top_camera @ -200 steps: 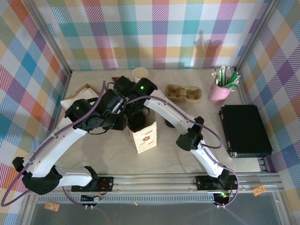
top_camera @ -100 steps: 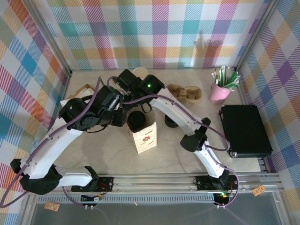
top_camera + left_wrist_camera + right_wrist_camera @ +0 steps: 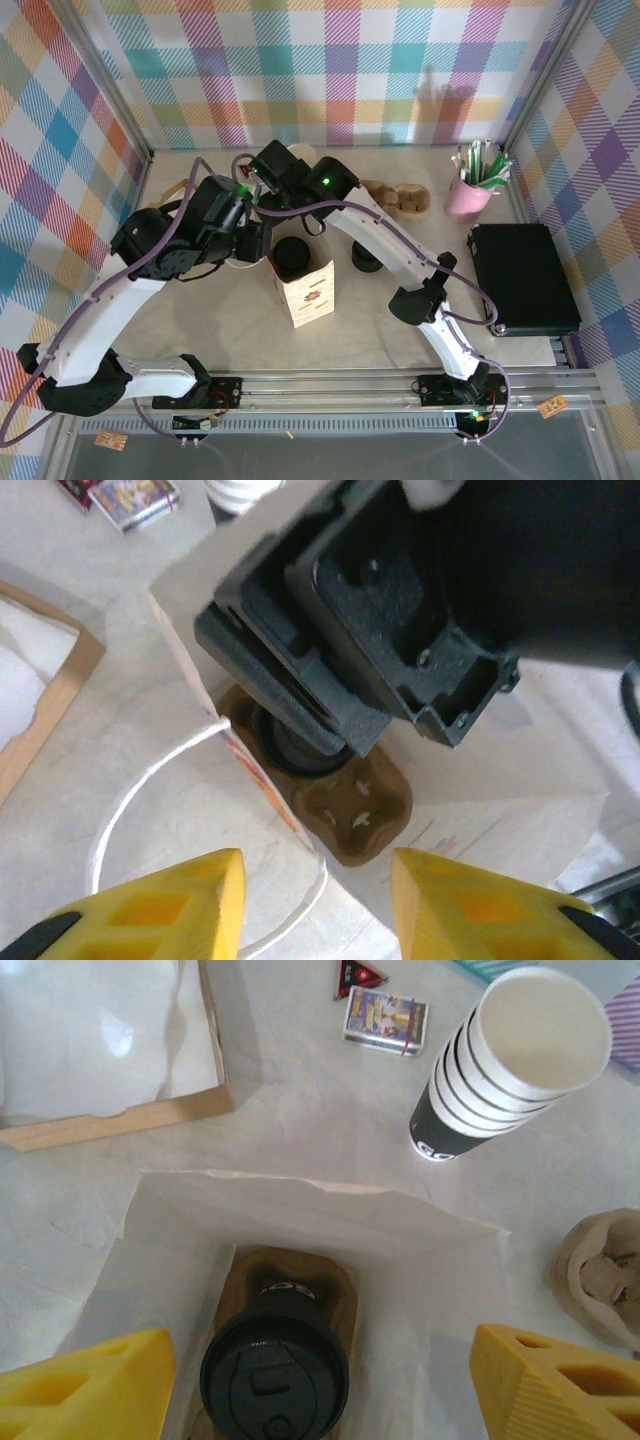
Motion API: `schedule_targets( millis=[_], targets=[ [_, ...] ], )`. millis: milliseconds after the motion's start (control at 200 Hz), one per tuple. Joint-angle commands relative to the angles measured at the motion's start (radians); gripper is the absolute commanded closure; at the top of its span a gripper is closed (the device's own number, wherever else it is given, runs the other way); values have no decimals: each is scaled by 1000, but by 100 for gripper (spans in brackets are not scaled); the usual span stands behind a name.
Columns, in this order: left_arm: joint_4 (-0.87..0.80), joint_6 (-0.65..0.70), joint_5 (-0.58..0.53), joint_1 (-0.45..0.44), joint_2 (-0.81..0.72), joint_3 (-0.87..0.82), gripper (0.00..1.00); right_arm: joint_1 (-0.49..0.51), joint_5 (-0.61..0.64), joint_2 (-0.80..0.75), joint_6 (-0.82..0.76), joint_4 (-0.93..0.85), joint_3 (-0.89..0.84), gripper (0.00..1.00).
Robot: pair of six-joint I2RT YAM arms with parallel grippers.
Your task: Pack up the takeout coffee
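The takeout coffee [image 3: 275,1372], its round black lid up, stands in a brown pulp carrier [image 3: 293,1278] at the bottom of the white paper bag [image 3: 440,1290]. From above, the lid [image 3: 291,258] shows in the bag's [image 3: 310,292] open mouth. My right gripper [image 3: 320,1390] hovers above the bag, open wide, yellow fingertips well clear of the cup on either side. My left gripper [image 3: 315,910] is open beside the bag's near wall [image 3: 500,820], nothing between its fingers. There the carrier's empty pocket [image 3: 355,815] shows, the cup mostly hidden under the right gripper's black body [image 3: 380,630].
A stack of lidless cups [image 3: 505,1060] stands behind the bag. A cardboard box lined with white paper [image 3: 110,1040] sits far left, small packets [image 3: 385,1015] beside it. Spare carriers [image 3: 400,198], a black lid stack [image 3: 365,262], a pink holder [image 3: 468,195] and a black case [image 3: 522,278] lie right.
The right gripper has risen out of the bag and drawn back, leaving the lidded cup standing in the carrier. The left gripper has opened wider and risen.
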Motion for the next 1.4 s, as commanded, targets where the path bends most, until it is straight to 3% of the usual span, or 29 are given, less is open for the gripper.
schedule_targets(
  millis=[0, 255, 390, 590, 785, 855, 1065, 1245, 1395],
  targets=[
    [23, 40, -51, -14, -2, 63, 57, 4, 45, -71, -25, 51, 16, 23],
    [62, 117, -200, -14, -12, 127, 56, -5, 138, -138, -39, 122, 15, 24],
    [144, 231, -288, -14, 8, 146, 55, -53, 175, -184, -33, 152, 11, 27],
    [477, 437, -496, -7, 92, 167, 51, -279, 103, -267, -48, 258, -92, 29],
    [771, 485, -537, 36, 224, 90, 49, -560, -94, -316, -73, 403, -287, 29],
    [695, 424, -517, 62, 300, 207, 49, -622, -133, -318, -53, 393, -290, 29],
    [242, 260, -404, 122, 577, 741, 49, -771, -155, -339, -35, 252, -286, 33],
    [173, 196, -315, 122, 615, 777, 49, -906, -244, -381, 1, 254, -387, 35],
    [166, 177, -271, 128, 619, 743, 48, -952, -223, -403, -58, 214, -433, 41]
  ],
)
